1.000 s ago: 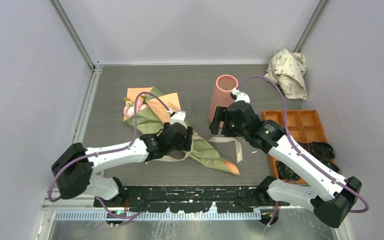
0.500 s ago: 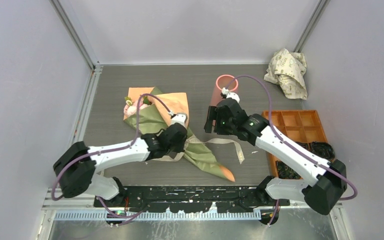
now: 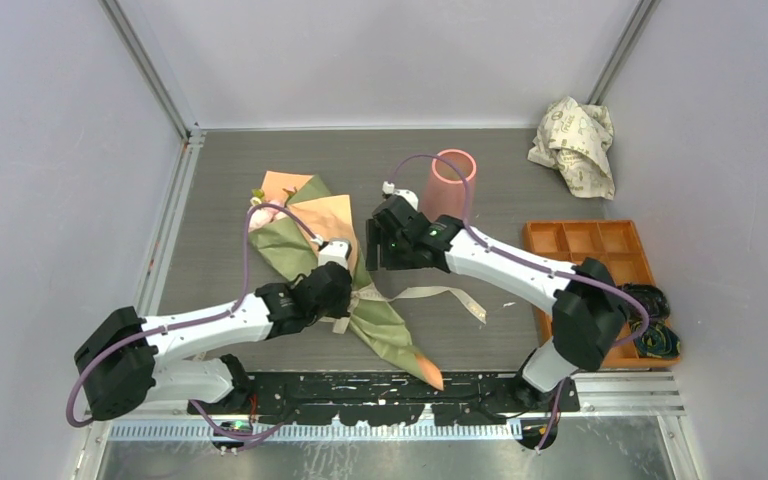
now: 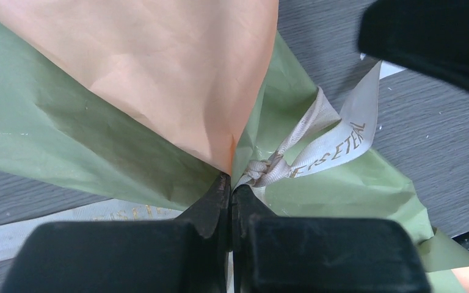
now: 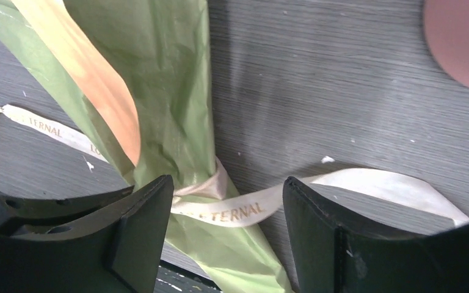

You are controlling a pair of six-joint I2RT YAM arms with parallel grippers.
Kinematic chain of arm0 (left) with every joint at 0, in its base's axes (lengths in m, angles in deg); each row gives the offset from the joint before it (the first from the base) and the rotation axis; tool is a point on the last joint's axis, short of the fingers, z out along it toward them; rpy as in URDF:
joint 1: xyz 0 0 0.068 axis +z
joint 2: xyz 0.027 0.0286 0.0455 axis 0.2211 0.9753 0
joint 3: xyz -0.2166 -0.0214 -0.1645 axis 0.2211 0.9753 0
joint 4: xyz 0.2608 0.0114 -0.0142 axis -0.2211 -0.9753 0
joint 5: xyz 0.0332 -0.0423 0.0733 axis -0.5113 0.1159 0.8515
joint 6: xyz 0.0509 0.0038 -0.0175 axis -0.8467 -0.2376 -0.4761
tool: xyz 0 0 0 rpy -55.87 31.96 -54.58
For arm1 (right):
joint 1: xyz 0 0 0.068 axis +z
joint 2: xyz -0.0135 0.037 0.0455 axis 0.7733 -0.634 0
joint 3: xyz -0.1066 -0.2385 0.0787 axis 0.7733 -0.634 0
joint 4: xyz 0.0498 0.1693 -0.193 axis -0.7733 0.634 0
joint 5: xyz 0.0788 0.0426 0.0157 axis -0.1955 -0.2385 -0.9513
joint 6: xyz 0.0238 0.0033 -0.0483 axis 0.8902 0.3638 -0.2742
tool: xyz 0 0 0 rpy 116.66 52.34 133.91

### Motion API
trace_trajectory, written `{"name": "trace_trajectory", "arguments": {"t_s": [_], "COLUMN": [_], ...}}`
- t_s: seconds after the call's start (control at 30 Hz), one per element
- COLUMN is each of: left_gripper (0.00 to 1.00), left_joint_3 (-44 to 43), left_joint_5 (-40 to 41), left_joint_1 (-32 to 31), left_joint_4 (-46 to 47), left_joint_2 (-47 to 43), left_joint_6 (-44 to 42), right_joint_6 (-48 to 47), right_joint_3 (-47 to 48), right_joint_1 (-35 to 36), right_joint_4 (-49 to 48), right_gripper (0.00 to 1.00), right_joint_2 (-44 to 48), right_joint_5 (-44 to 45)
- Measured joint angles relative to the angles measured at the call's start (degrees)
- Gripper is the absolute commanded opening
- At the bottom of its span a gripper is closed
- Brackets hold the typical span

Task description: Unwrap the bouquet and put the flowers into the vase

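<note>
Left tool (image 4: 229, 183) pinched shut beside the olive-green-and-orange paper bouquet (image 3: 285, 250) and its beige ribbon knot (image 4: 262, 171); right tool (image 5: 225, 189), wide, at its two o'clock. A tug may tighten the knot or tear paper.

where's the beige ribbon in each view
top external: ribbon near centre, trailing right from the bouquet.
left wrist: ribbon knot right of centre, just above the shut left hand.
right wrist: ribbon low centre, inside the open right hand.
shared landmark: the bouquet's olive-green paper.
</note>
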Motion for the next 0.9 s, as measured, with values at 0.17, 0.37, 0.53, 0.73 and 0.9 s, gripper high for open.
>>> {"name": "trace_trajectory", "arguments": {"t_s": [0.17, 0.37, 0.53, 0.73, 0.9], "left_gripper": [0.01, 0.00, 0.00, 0.01, 0.00], "left_joint_3": [0.2, 0.2, 0.2, 0.2, 0.2], "left_joint_5": [0.4, 1.6, 2.2, 2.4, 2.0], "left_joint_1": [0.0, 0.0, 0.0, 0.9, 2.7], "left_joint_4": [0.0, 0.0, 0.0, 0.0, -0.1], "left_joint_2": [-1.3, -1.9, -1.9, -1.9, -2.5], "left_joint_6": [0.0, -0.3, -0.4, -1.4, -2.0], "right_joint_6": [0.7, 1.7, 2.1, 2.9, 3.3], "right_joint_3": [3.4, 4.1, 4.0, 1.5, -0.7], "right_joint_1": [1.5, 4.9, 7.6, 7.7, 7.6], "right_joint_4": [-0.9, -1.0, -0.5, -0.8, -0.8], "right_gripper": [0.68, 0.64, 0.43, 0.26, 0.01], "right_joint_2": [-5.4, -10.7, -12.5, -12.2, -10.5], "right_joint_5": [-0.7, -1.0, -1.3, -1.0, 0.4]}}
